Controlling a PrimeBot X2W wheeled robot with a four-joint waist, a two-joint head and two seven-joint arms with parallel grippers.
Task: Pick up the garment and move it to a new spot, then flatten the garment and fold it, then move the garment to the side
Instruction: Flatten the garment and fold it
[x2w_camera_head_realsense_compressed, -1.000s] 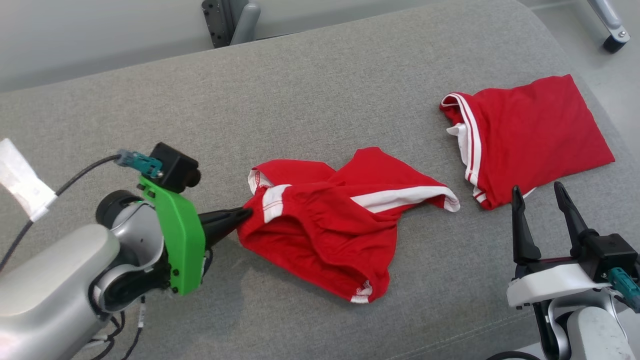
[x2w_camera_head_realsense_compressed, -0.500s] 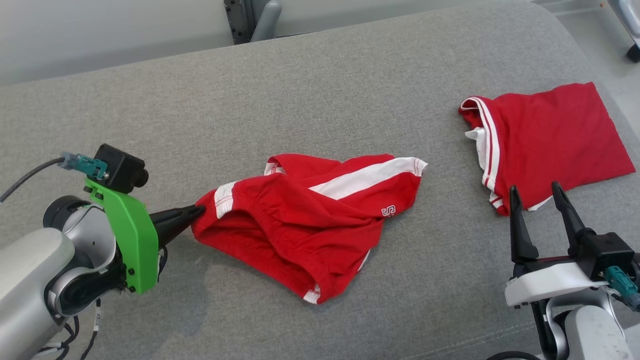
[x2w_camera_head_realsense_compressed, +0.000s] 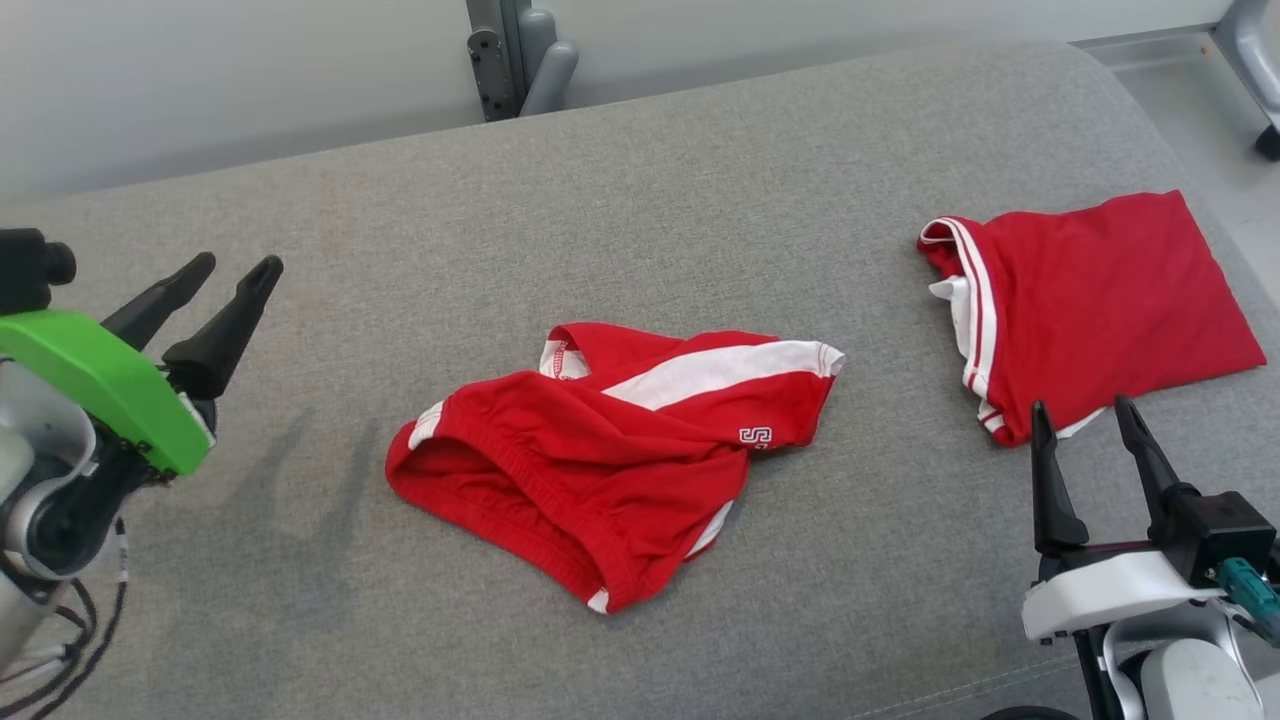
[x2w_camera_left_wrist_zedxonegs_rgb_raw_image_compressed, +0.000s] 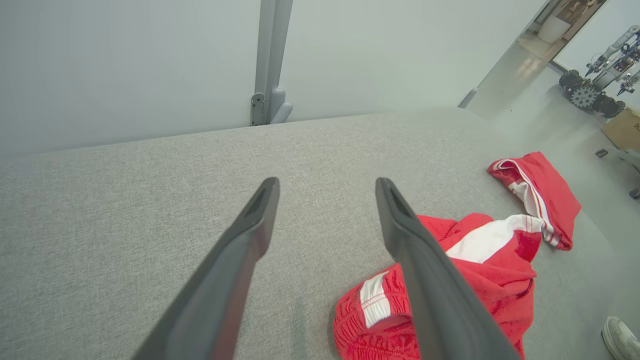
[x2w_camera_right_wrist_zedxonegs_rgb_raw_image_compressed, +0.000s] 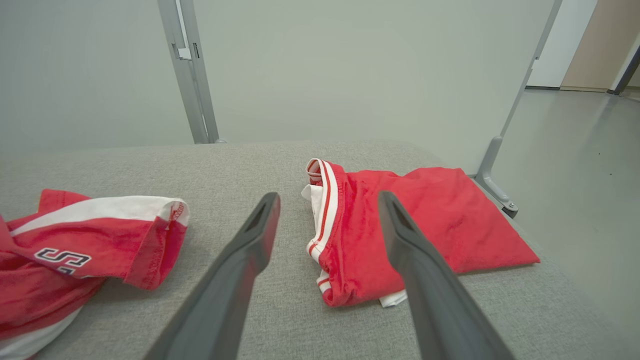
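The crumpled red shorts with a broad white side stripe and a small white letter mark (x2w_camera_head_realsense_compressed: 600, 470) (x2w_camera_left_wrist_zedxonegs_rgb_raw_image_compressed: 500, 285) (x2w_camera_right_wrist_zedxonegs_rgb_raw_image_compressed: 75, 260) lie loose in the middle of the head view, a little below centre, with the elastic waistband bunched toward the lower left and one leg thrown out to the right. Nothing grips them. They rest on a wide grey woven upholstered surface (x2w_camera_head_realsense_compressed: 700, 200).

At the left edge of the head view the left gripper (x2w_camera_head_realsense_compressed: 237, 265) (x2w_camera_left_wrist_zedxonegs_rgb_raw_image_compressed: 326, 182), on its green mount, hangs clear of the cloth with its two dark fingers spread apart and nothing between them. At the lower right the right gripper (x2w_camera_head_realsense_compressed: 1081, 405) (x2w_camera_right_wrist_zedxonegs_rgb_raw_image_compressed: 328, 196) also stands with fingers spread and empty, tips pointing up the frame.

Just beyond those tips, at the right of the head view, lies a folded red garment with white-striped trim (x2w_camera_head_realsense_compressed: 1100, 300) (x2w_camera_left_wrist_zedxonegs_rgb_raw_image_compressed: 545, 195) (x2w_camera_right_wrist_zedxonegs_rgb_raw_image_compressed: 450, 225), well apart from the shorts. A grey metal post (x2w_camera_head_realsense_compressed: 520, 50) rises behind the surface at top centre.
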